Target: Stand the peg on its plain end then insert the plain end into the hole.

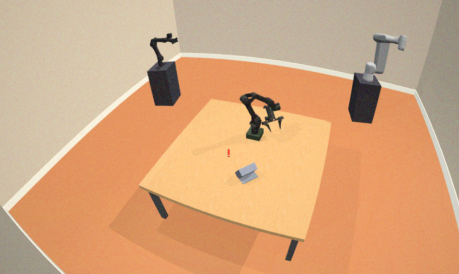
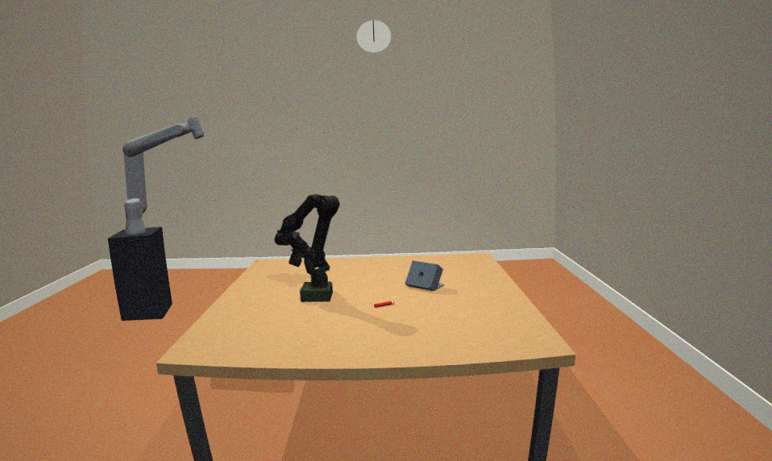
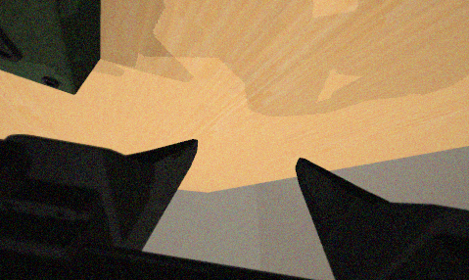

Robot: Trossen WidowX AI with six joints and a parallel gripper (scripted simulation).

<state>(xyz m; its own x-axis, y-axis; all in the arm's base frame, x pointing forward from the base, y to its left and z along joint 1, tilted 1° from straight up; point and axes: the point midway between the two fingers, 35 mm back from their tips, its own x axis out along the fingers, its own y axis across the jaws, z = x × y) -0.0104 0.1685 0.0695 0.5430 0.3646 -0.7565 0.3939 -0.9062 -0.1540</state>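
The peg (image 1: 228, 153) (image 2: 383, 304) is lying on the counter (image 1: 204, 197) (image 2: 366, 343) (image 3: 147, 108), near the sloped panel (image 1: 246, 170) (image 2: 424, 275). The claw (image 1: 275, 130) (image 3: 247, 154) is above the counter, well apart from this panel, and its two fingers are wide apart, with nothing between. The green base (image 1: 252, 136) (image 2: 316, 295) (image 3: 39, 54) is farther from the panel than the peg is.

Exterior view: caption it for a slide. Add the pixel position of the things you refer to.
Red cylindrical peg with white band (image 2: 383, 304) lies before the blue-grey sloped panel (image 2: 422, 275).
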